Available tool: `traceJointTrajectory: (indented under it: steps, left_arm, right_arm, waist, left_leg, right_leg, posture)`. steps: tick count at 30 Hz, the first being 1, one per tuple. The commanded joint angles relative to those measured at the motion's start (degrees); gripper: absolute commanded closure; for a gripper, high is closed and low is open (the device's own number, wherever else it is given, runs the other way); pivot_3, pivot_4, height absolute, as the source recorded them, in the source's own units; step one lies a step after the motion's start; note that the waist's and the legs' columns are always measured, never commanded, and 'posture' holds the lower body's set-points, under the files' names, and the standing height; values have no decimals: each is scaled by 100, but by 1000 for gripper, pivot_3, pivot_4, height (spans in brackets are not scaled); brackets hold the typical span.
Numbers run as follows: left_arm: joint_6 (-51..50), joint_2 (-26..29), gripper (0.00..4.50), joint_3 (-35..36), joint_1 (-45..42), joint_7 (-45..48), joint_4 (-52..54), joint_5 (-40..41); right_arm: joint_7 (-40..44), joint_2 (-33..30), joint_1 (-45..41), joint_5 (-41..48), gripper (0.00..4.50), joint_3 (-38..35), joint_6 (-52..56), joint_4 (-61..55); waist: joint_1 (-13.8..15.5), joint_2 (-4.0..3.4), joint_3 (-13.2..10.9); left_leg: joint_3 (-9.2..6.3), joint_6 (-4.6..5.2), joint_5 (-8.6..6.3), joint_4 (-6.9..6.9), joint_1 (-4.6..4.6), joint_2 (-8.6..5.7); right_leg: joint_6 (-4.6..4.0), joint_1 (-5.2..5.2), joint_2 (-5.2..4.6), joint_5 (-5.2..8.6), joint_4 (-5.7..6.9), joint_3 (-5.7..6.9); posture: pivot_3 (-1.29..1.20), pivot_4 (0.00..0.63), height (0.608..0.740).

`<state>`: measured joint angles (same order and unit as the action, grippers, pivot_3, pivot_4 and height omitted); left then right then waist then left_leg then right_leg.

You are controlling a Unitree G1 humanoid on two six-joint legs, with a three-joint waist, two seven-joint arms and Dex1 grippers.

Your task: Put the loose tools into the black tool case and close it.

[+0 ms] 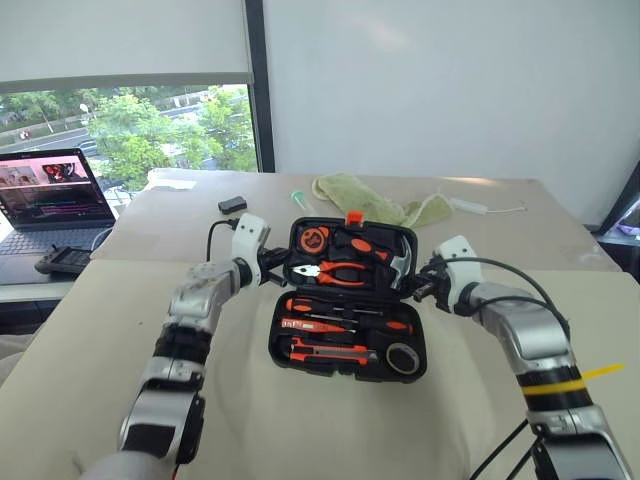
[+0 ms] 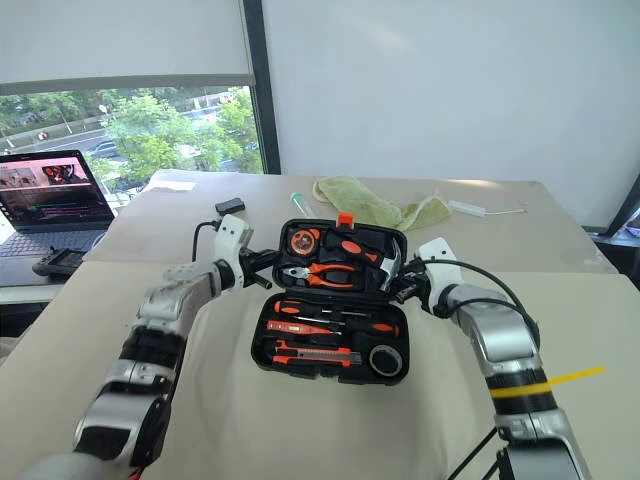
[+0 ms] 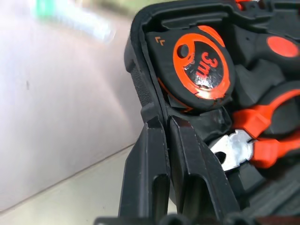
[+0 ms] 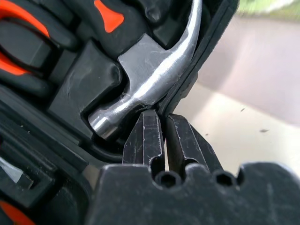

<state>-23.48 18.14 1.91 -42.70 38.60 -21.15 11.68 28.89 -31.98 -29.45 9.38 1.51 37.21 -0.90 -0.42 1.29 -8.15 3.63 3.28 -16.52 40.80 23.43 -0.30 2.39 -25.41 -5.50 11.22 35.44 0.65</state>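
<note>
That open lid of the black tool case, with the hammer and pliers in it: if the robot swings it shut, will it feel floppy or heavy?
Probably stiff: the lid looks like thick moulded plastic. Likely weighty for its size, since the hammer, pliers and tape measure sit in it. Both grippers, left and right, pinch its edges, so it may swing evenly.

Open laptop [image 1: 50, 190] on a side desk beyond the table's left edge, dark controller [image 1: 63, 261] just in front of it. Near the table's far edge: crumpled green cloth [image 1: 375, 203], small black box [image 1: 232, 204], white cable [image 1: 487, 208] toward the far right corner.
</note>
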Motion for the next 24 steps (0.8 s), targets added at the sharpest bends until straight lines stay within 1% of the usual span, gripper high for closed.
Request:
traceJointTrajectory:
  steps: [1,5,8,11,15,19,21,23,24]
  left_arm:
    - [709,-30,4500,-332,397,789,1411,348]
    - [1274,343,4500,-444,1142,1026,2306,179]
    - [1727,639,4500,-525,1534,1253,2625,65]
    - [2160,899,4500,-630,1846,1482,2729,-73]
    - [2871,1221,4500,-702,2207,1782,2589,-244]
    - [3678,1616,4500,-631,2601,2026,2384,-398]
    - [3732,1807,4500,-517,2801,2138,2313,-278]
    - [3341,2069,4500,-298,3079,2487,2242,210]
    - [3167,2230,4134,-124,3258,2645,2127,439]
  right_arm:
    - [-49,51,358,-233,4474,175,-799,-1079]
    - [-214,65,1004,-470,4474,51,-1256,-1730]
    - [-239,43,1341,-553,4474,-51,-1474,-2136]
    - [-156,-106,1716,-705,4474,-102,-1642,-2495]
    - [117,-599,2417,-1007,4474,-109,-2027,-2947]
    - [394,-1240,3202,-1395,4474,-248,-2633,-3284]
    - [519,-1550,3636,-1616,4474,-351,-2942,-3365]
    - [676,-1774,4179,-1657,4474,-608,-3191,-3368]
    - [736,-1830,4482,-1623,4090,-820,-3317,-3348]
  waist:
    - [23,0,0]
    - [65,0,0]
    - [87,-1,-1]
    - [106,-2,-1]
    - [117,-3,-1]
    - [111,-10,4]
    - [109,-17,8]
    - [98,-18,9]
    - [97,-17,10]
  left_leg:
    - [0,0,0,0,0,0]
    - [0,1,0,1,0,2]
    - [1,2,-1,2,-2,4]
    - [1,6,-3,2,-6,4]
    - [2,14,-8,2,-16,4]
    - [5,22,-12,1,-29,7]
    - [8,26,-15,1,-42,10]
    - [12,54,-32,0,-68,14]
    - [12,65,-40,-2,-91,18]
  right_leg:
    - [0,1,-1,0,-1,1]
    - [0,9,3,0,-18,5]
    - [0,14,5,0,-23,4]
    - [-1,18,7,0,-25,6]
    - [-1,30,7,1,-31,8]
    - [0,41,10,1,-34,8]
    - [-1,51,12,2,-41,7]
    - [-2,77,12,6,-49,6]
    - [-5,100,13,14,-52,8]
  posture:
    - [0,150,740]
    - [0,150,740]
    - [0,150,740]
    - [0,150,740]
    - [0,150,740]
    - [0,150,740]
    - [0,150,740]
    - [0,150,740]
    - [0,150,740]
